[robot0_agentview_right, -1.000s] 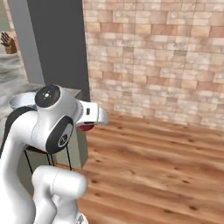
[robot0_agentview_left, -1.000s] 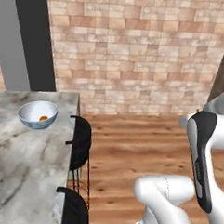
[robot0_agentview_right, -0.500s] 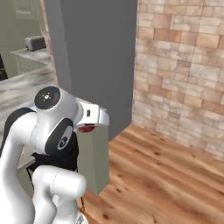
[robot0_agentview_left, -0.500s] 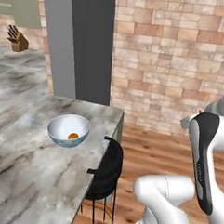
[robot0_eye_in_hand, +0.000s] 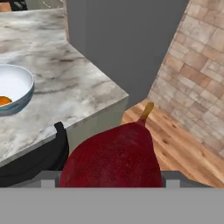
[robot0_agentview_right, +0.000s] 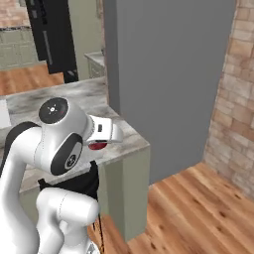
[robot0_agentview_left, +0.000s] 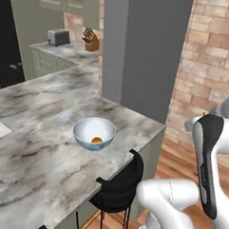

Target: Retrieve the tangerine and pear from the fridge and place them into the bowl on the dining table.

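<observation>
Shift: base has swung – bowl now nearer, centre view.
Claw: pinching pear, stem at 12 o'clock.
Tangerine: inside bowl on surface.
Bearing: bowl lies at 10 o'clock from claw – hand view.

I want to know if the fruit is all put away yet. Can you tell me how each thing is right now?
bowl: upright on the dining table, holding the tangerine.
tangerine: resting inside the bowl.
pear: held in the end effector, stem pointing away, not in the bowl yet.
end effector: closed around the pear, short of the bowl.
stool: tucked against the table's edge.
</observation>
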Motion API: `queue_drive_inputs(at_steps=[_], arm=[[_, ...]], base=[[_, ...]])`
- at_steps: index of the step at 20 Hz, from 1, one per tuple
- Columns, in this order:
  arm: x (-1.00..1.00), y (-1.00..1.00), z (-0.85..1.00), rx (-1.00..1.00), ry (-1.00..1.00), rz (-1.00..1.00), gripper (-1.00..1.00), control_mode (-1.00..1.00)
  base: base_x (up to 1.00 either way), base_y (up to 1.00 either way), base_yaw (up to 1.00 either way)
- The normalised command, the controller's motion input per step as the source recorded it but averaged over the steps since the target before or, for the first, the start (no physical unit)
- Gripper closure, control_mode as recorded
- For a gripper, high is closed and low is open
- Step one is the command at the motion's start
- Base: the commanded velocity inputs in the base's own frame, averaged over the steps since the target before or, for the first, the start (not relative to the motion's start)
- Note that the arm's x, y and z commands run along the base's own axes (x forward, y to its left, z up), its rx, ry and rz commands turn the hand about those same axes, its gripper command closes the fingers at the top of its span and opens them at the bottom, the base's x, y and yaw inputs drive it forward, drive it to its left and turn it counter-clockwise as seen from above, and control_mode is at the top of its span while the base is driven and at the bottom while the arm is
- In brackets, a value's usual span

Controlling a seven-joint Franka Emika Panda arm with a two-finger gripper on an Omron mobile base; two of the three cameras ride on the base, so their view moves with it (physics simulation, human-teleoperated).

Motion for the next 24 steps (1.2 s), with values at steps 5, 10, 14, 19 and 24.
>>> queue_drive_inputs(at_steps=[5, 10, 14, 19, 24], arm=[[0.0, 0.0, 0.0, 0.0, 0.0, 0.0, 1.0, 1.0], [0.0, 0.0, 0.0, 0.0, 0.0, 0.0, 1.0, 1.0], [0.0, 0.0, 0.0, 0.0, 0.0, 0.0, 1.0, 1.0], [0.0, 0.0, 0.0, 0.0, 0.0, 0.0, 1.0, 1.0], [1.0, 0.42, -0.52, 0.0, 0.29, 0.45, 1.0, -1.0]], base=[[1.0, 0.03, 0.6], [0.89, 0.25, 0.31], [0.99, 0.31, 0.39], [0.99, 0.36, 0.41], [0.0, 0.0, 0.0]])
